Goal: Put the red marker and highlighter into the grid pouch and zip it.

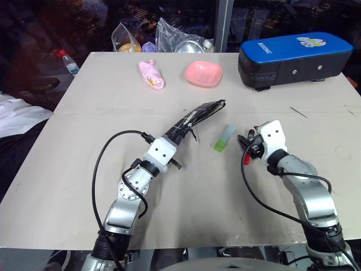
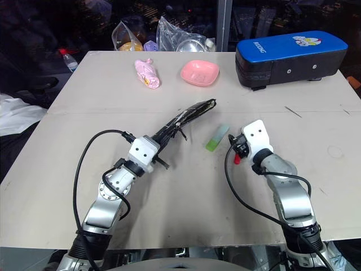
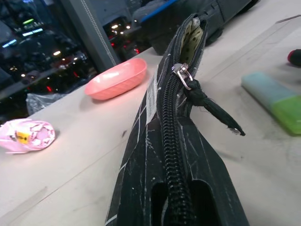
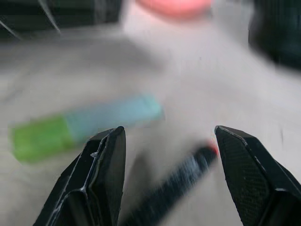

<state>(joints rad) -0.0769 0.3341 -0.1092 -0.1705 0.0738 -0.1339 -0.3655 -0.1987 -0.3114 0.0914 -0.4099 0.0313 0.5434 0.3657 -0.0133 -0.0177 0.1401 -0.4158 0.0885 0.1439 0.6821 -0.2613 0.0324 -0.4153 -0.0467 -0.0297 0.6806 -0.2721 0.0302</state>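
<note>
- Head views: grid pouch (image 1: 194, 119) lifted off the desk (image 1: 101, 101), clamped at its near end in the left end effector (image 1: 169, 144), mouth partly unzipped. Highlighter (image 1: 224, 138) flat beside it, not yet packed.
- Left wrist view: slider and pull part-way along the zipper; pouch interior hard to read.
- Right wrist view: right end effector (image 4: 167, 155) spread apart, red marker (image 4: 174, 181) lying between, ungrasped, blurred; both pens and zipping left.

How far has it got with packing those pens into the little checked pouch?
Nothing is packed yet. The left gripper holds the grid pouch up off the table, with its mouth partly unzipped. The highlighter lies on the table, and so does the red marker, between the open right gripper's fingers. Both still need to go in; then comes zipping.
</note>
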